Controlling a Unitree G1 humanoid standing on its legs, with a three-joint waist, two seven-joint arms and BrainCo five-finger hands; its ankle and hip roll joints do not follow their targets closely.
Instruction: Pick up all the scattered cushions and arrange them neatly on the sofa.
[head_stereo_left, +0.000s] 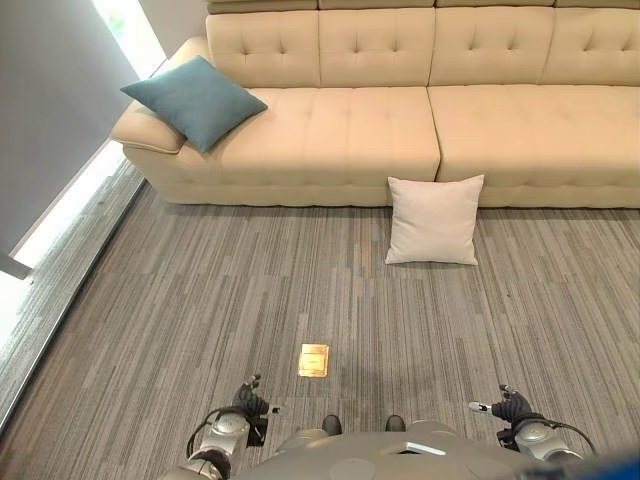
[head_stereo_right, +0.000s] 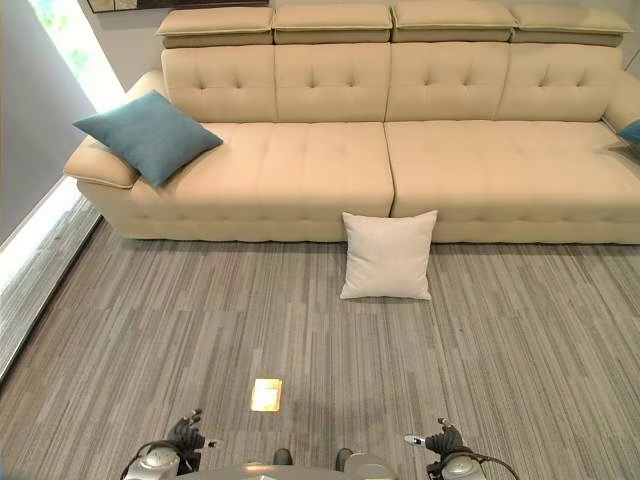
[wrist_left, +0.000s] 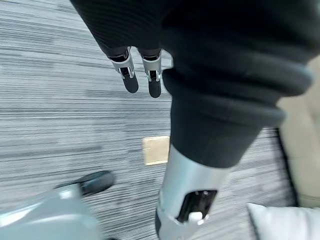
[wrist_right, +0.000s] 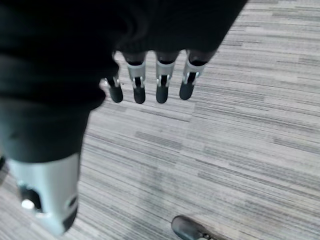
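Both hands hang empty with fingers (wrist_right: 160, 90) straight and apart, so the white cushion (head_stereo_left: 434, 220) propped on the floor against the sofa (head_stereo_left: 400, 130) could just flop flat if a hand nudges it before gripping.

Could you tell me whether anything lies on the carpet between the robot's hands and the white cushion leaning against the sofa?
Only a small brass floor plate, flush with the carpet, lies before the white cushion; nothing blocks either hand.
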